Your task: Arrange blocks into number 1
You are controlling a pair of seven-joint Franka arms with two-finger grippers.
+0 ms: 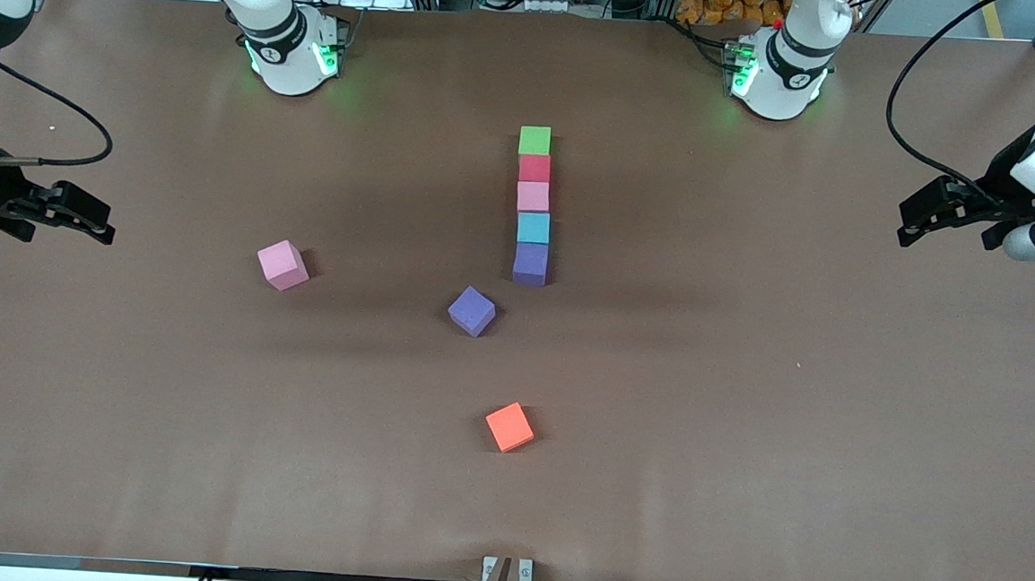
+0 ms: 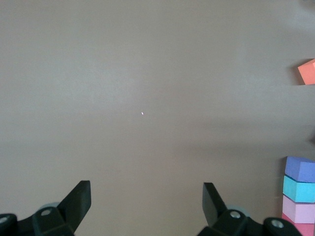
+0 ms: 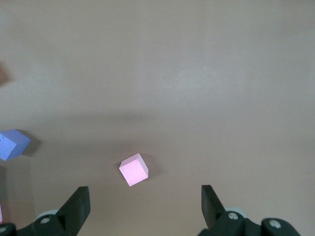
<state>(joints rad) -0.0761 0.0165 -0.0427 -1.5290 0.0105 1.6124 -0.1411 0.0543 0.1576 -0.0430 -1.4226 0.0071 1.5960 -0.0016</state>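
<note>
Hovering at frame edges: left gripper (image 1: 906,232) mid-right, right gripper (image 1: 108,231) mid-left, both spread, empty. Centre-top, a touching column of matte foam cubes: green cube (image 1: 535,140), red cube (image 1: 534,168), pink cube (image 1: 533,196), light blue cube (image 1: 534,228), purple cube (image 1: 530,263). Loose: tilted purple cube (image 1: 471,311) below, orange cube (image 1: 509,427) lower centre, stray pink cube (image 1: 282,264) centre-left.

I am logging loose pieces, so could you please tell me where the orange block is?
In the front view, the orange block lies alone, nearest the camera, nearer than the loose purple block.
</note>
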